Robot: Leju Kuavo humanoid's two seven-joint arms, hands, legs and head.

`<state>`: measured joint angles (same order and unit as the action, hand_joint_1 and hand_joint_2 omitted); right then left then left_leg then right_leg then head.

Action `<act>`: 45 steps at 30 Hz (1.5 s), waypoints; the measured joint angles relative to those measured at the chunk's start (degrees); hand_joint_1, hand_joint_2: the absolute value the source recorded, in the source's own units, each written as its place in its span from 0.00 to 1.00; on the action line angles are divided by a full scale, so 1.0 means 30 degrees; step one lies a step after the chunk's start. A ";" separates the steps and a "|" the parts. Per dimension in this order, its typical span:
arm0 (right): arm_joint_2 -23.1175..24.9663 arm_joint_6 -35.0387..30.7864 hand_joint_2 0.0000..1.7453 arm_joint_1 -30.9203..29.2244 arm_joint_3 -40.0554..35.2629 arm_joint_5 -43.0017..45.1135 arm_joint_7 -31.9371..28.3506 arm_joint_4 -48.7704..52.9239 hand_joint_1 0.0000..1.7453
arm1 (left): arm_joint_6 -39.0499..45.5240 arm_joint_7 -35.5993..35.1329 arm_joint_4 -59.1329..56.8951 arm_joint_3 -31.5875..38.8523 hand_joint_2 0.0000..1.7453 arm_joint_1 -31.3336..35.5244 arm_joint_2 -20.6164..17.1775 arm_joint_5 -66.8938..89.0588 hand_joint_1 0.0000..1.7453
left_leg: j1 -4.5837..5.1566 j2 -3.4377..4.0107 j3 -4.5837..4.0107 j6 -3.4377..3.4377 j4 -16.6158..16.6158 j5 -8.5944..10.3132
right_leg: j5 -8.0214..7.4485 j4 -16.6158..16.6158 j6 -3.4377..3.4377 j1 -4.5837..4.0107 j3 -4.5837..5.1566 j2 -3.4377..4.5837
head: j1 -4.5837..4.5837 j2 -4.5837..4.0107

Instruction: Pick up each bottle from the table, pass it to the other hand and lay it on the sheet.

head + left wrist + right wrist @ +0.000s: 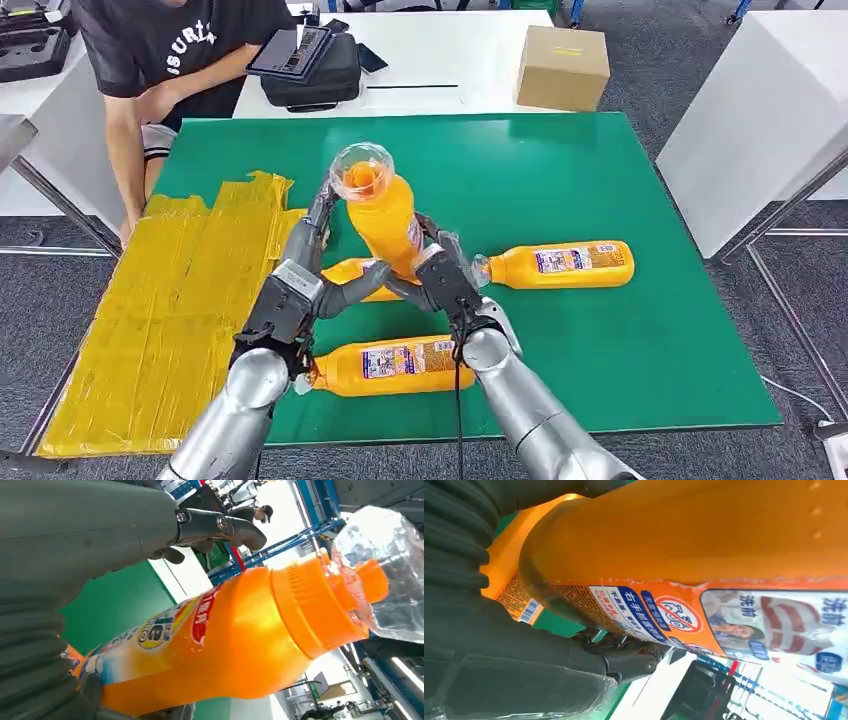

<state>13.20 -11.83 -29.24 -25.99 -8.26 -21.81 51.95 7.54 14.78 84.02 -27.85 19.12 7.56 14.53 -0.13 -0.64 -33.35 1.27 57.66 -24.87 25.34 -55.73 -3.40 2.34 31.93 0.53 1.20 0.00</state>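
An orange bottle (385, 215) with a clear cap stands nearly upright above the green table (560, 160). My right hand (445, 280) grips its lower part; in the right wrist view the bottle (704, 535) lies across that hand. My left hand (300, 280) is at the bottle's left side, fingers stretched up along it. In the left wrist view its fingers stand apart from the bottle (225, 640). Three more orange bottles lie on the table: one to the right (565, 265), one near the front (390, 365), one partly hidden behind my hands (345, 272).
The yellow sheet (160, 310) covers the table's left part. A person (170, 60) sits at the far left corner, one arm by the sheet's edge. Behind the table a white desk carries a cardboard box (562, 66) and a black bag (315, 70).
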 measured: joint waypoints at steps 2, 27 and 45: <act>0.0094 0.0000 1.00 -0.0004 -0.0124 -0.0225 0.0065 -0.0145 1.00 | 0.0000 -0.0058 0.0000 0.0094 1.00 0.0003 0.0007 -0.0028 0.00 | 0.0000 -0.0001 0.0000 0.0000 0.0000 0.0000 | 0.0000 -0.0001 0.0000 0.0000 0.0000 0.0000 | 0.0007 -0.0001; 0.0758 -0.1281 1.00 -0.0347 -0.1115 -0.1968 -0.1720 -0.0853 1.00 | 0.0044 0.0088 0.0000 0.0853 1.00 -0.0102 0.0175 -0.0663 0.00 | -0.0001 0.0002 -0.0001 0.0000 0.0001 0.0001 | 0.0000 -0.0001 0.0000 0.0000 0.0007 0.0001 | 0.0000 -0.0001; 0.0729 -0.0211 1.00 -0.0257 -0.1443 -0.1596 -0.2157 -0.0605 1.00 | -0.0292 0.0459 0.0051 0.1632 1.00 -0.0592 0.0430 -0.1799 0.90 | -0.0002 0.0002 0.0000 -0.0001 0.0001 0.0001 | 0.0000 0.0000 0.0000 -0.0001 0.0009 0.0001 | 0.0000 0.0006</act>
<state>15.39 -12.46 -30.01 -30.31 -13.05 -28.28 50.14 6.67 16.15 84.17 -22.95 17.34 8.85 9.14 -0.14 -0.63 -33.35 1.27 57.66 -24.87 25.34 -55.73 -3.40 2.34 31.95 0.54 1.20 0.02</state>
